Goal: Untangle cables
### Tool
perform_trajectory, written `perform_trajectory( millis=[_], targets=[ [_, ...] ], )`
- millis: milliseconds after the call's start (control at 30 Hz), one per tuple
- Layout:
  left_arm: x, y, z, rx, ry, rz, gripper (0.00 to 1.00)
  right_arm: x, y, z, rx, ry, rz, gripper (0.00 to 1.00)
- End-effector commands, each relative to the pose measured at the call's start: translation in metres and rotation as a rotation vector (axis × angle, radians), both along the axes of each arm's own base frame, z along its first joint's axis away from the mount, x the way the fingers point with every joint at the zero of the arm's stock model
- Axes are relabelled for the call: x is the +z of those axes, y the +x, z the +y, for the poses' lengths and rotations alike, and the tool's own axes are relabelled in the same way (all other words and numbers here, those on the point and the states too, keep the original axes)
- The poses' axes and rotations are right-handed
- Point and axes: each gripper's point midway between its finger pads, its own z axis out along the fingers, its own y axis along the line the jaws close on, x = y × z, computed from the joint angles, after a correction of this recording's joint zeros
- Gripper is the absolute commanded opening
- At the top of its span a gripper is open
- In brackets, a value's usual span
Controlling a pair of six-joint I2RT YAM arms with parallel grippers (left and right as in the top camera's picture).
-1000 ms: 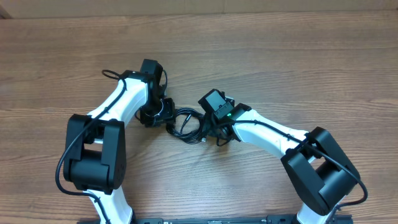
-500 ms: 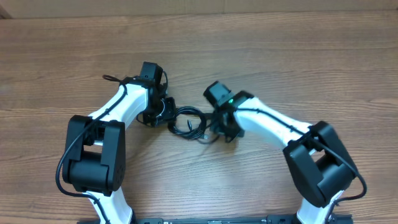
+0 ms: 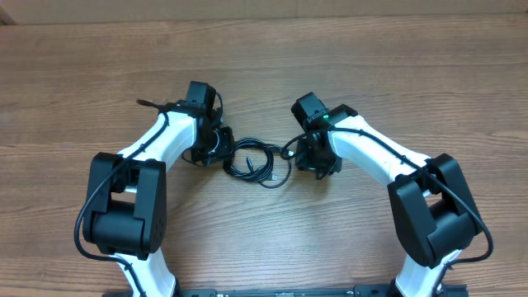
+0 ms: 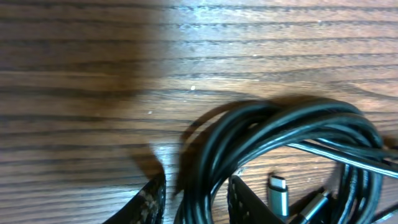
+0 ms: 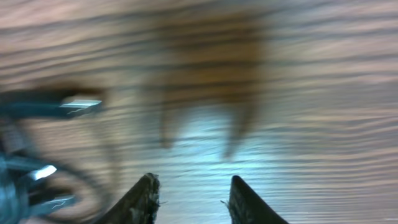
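Note:
The cables [image 3: 257, 162] lie as a loose black coil on the wooden table between the two arms. My left gripper [image 3: 220, 151] sits at the coil's left end. In the left wrist view the left gripper [image 4: 196, 202] has its fingers on either side of a bundle of cable strands [image 4: 280, 130], part open around them. A silver-tipped plug [image 4: 278, 193] lies just to the right of the fingers. My right gripper [image 3: 318, 163] is just right of the coil. In the blurred right wrist view the right gripper [image 5: 193, 199] stands open over bare wood. The cable ends [image 5: 28, 171] lie off to its left.
The wooden table [image 3: 396, 66] stretches out on all sides of the coil. Both white arms reach in from the near edge, the left arm's base [image 3: 188, 291] and the right arm's base [image 3: 433, 219] flanking the work spot.
My right gripper has pulled away to the right of the coil and now stands open. The left gripper's jaws have narrowed around the strands. The coil has spread slightly rightward.

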Motion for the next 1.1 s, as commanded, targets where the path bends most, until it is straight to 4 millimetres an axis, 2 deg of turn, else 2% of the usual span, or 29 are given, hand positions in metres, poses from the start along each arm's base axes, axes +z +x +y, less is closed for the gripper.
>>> perform_trajectory(
  millis=[0,233,367,533,700,900,1067],
  targets=[
    [-0.014,-0.017,-0.008,-0.010,-0.051,0.070,0.35,0.007,-0.008,0.033,0.044,0.185,0.062,0.39],
    [-0.011,-0.023,-0.016,-0.013,-0.100,0.097,0.38,0.000,-0.020,0.041,0.075,0.148,0.059,0.42],
    [-0.005,-0.027,-0.028,-0.021,-0.183,0.119,0.30,-0.009,-0.009,0.019,-0.001,-0.023,-0.015,0.37],
    [0.004,-0.029,-0.043,-0.046,-0.281,0.128,0.12,-0.011,-0.007,0.016,-0.031,-0.045,-0.028,0.37],
    [0.018,-0.029,-0.053,-0.067,-0.418,0.127,0.04,-0.011,-0.003,0.008,-0.056,-0.052,-0.025,0.38],
    [0.050,-0.013,-0.053,-0.016,-0.667,0.101,0.04,-0.011,-0.005,-0.011,-0.072,-0.127,-0.018,0.38],
    [0.051,0.002,-0.043,-0.004,-0.674,0.035,0.04,-0.009,-0.012,-0.035,-0.067,-0.251,-0.010,0.38]
  ],
)
